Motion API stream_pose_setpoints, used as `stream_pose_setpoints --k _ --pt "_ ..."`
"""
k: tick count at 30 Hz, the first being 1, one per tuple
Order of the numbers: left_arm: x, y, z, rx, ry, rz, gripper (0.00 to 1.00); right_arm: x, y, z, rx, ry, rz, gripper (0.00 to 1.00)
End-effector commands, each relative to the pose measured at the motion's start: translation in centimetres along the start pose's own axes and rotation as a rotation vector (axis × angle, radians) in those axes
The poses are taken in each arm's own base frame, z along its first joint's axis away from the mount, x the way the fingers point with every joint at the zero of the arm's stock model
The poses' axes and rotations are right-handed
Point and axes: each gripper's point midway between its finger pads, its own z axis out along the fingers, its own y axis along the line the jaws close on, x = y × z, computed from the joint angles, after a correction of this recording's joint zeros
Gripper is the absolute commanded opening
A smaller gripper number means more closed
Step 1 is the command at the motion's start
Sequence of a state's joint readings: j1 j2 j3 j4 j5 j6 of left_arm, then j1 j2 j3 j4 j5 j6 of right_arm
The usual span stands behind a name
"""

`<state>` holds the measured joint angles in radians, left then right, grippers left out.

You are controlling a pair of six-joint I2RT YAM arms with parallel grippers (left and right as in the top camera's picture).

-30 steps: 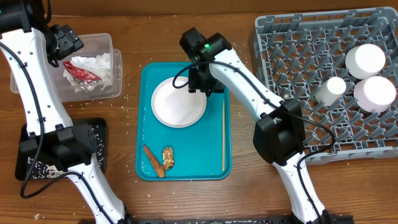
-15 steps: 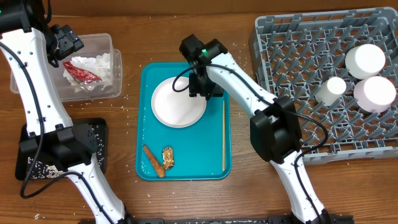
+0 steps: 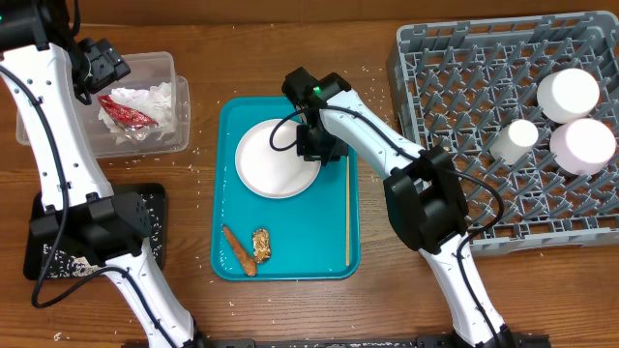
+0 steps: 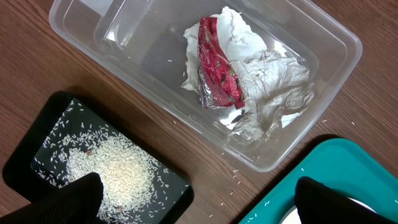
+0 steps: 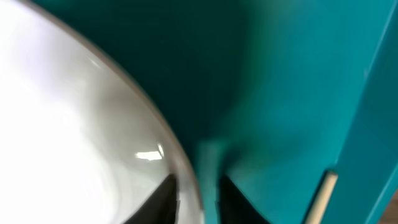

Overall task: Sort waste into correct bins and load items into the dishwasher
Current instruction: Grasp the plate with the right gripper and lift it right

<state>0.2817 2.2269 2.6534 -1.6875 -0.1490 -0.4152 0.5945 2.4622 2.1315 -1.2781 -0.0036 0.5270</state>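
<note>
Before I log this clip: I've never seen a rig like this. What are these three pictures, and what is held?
Two white robot arms work at a wooden table. The wide picture looks down from above; the other two come from cameras on each wrist. The left gripper hangs open and empty by a clear tub holding a napkin and red wrapper, beside a black tray of rice. The right gripper straddles the rim of a white plate on the teal tray; blur hides whether it pinches. A carrot stick, a brown chunk and a thin wooden stick also lie there. The grey rack holds two bowls and a cup.
</note>
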Motion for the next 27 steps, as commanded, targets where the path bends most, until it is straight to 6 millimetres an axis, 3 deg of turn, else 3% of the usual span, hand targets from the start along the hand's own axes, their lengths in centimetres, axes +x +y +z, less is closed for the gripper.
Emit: stream_pose_setpoints --k 1,2,9,15,21,24,27 --pt "0.0 -0.1 -0.5 0.013 -0.008 0.008 1.0 0.4 -0.6 0.3 0.016 0.021 0.004 0.08" --pt "0.0 -0.1 -0.5 0.013 -0.008 0.008 1.0 0.4 -0.9 0.3 0.022 0.028 0.008 0.04" --pt "0.0 -0.1 -0.5 0.013 -0.008 0.008 1.0 -1.4 -3.7 -2.5 0.023 0.029 0.081 0.03" --pt "0.0 -0.1 -0.5 0.013 -0.008 0.008 1.0 -4.6 -8.4 -10.3 -0.022 -0.048 0.196 0.04" --pt "0.0 -0.1 -0.5 0.013 -0.008 0.008 1.0 -7.1 -12.0 -19.8 -0.109 -0.265 0.181 0.04" --pt "0.0 -0.1 -0.5 0.013 -0.008 0.008 1.0 -8.5 -16.8 -24.0 -0.02 -0.425 0.258 0.04" --pt "0.0 -0.1 -0.5 0.013 -0.008 0.008 1.0 -9.1 -21.8 -26.3 0.128 -0.526 0.341 0.04"
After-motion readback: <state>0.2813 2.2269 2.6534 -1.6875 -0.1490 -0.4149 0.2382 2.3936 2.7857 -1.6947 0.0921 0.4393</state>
